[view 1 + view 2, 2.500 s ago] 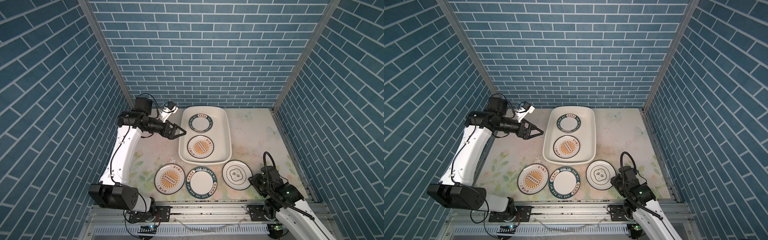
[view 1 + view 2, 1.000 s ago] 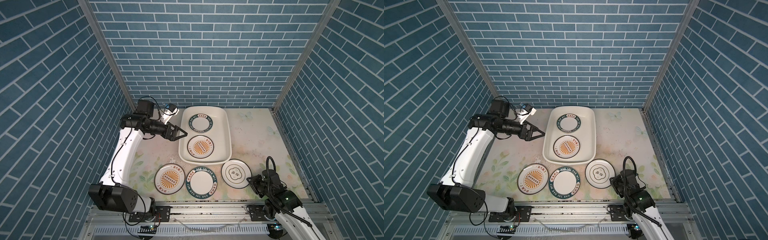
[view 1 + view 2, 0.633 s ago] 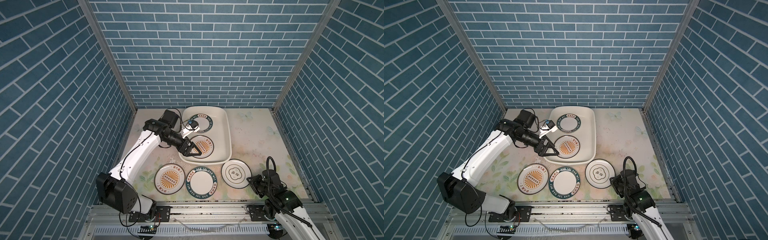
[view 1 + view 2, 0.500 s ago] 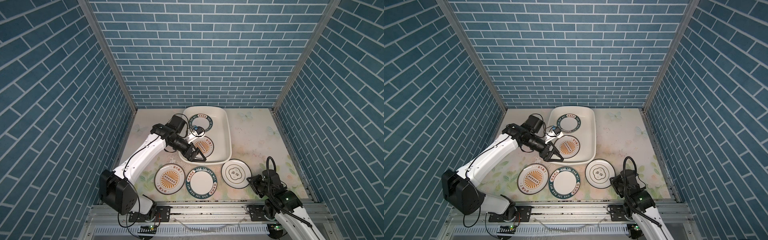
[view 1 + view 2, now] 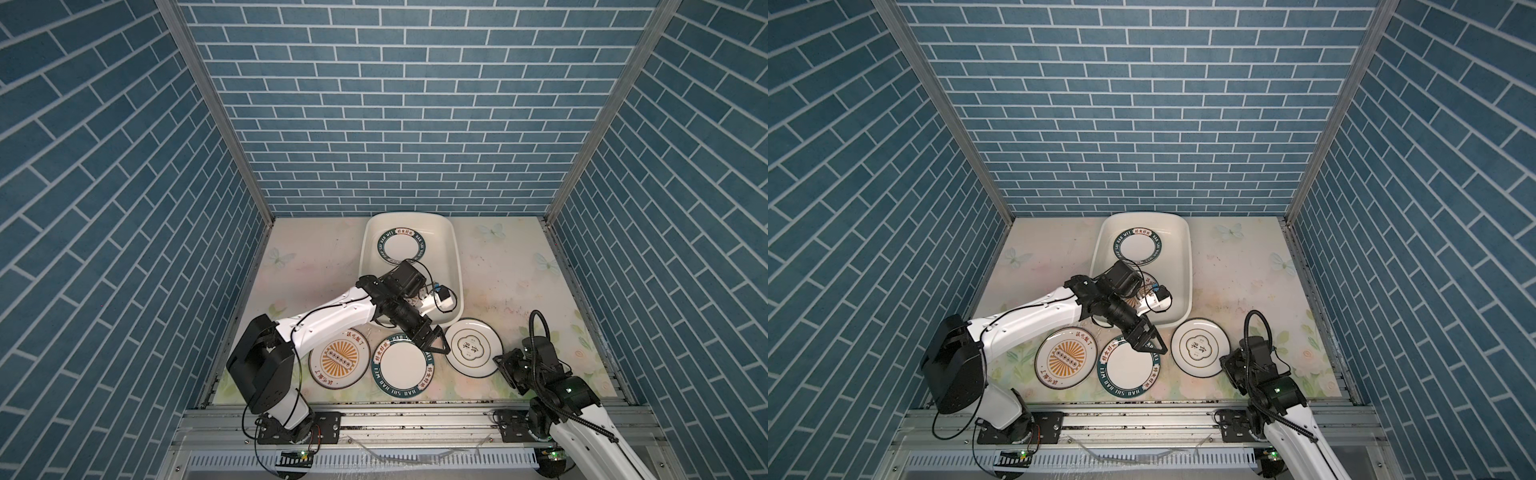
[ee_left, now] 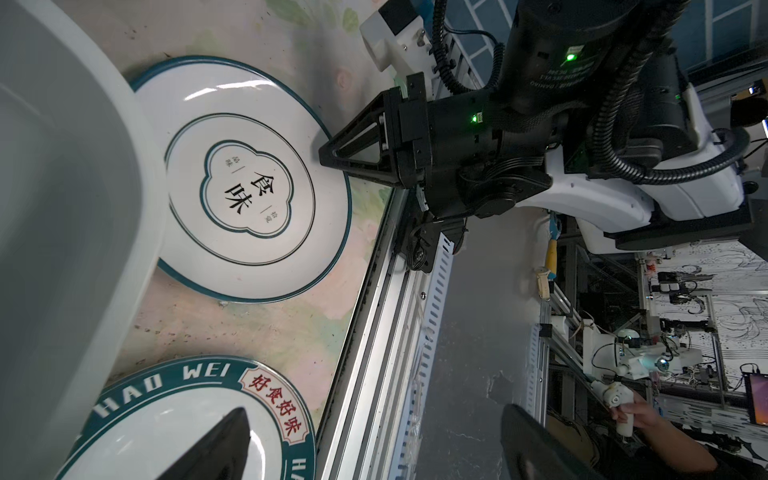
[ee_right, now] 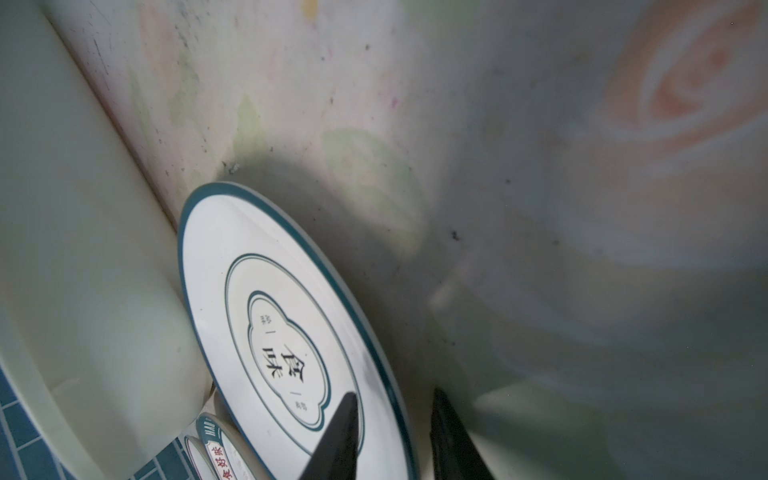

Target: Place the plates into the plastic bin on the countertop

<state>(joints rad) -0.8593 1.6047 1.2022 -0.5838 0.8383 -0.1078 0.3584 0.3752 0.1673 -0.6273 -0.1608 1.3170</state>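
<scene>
The plastic bin [image 5: 457, 266] stands at the back middle of the countertop [image 5: 519, 266]. It holds a green-rimmed plate [image 5: 402, 246]; a second plate there is mostly hidden under my left arm. Along the front lie an orange sunburst plate [image 5: 338, 358], a green lettered plate [image 5: 402, 365] and a quatrefoil plate [image 5: 473, 347]. My left gripper [image 5: 434, 348] hangs open over the lettered plate's [image 6: 199, 415] far right rim, with nothing between its fingers. My right gripper [image 7: 395, 436] is part open around the quatrefoil plate's [image 7: 266, 316] near right rim, one finger above it and one outside.
The bin's near wall [image 6: 62, 208] lies close to the quatrefoil and lettered plates. An aluminium rail [image 5: 415, 409] edges the countertop at the front. Blue brick walls [image 5: 395, 124] close in the back and both sides. The left arm [image 5: 332, 316] stretches across the bin's near left corner.
My left arm has swung from left of the bin, across its near end, down to the front plates, jaws open throughout. The right gripper has stayed on the quatrefoil plate's rim.
</scene>
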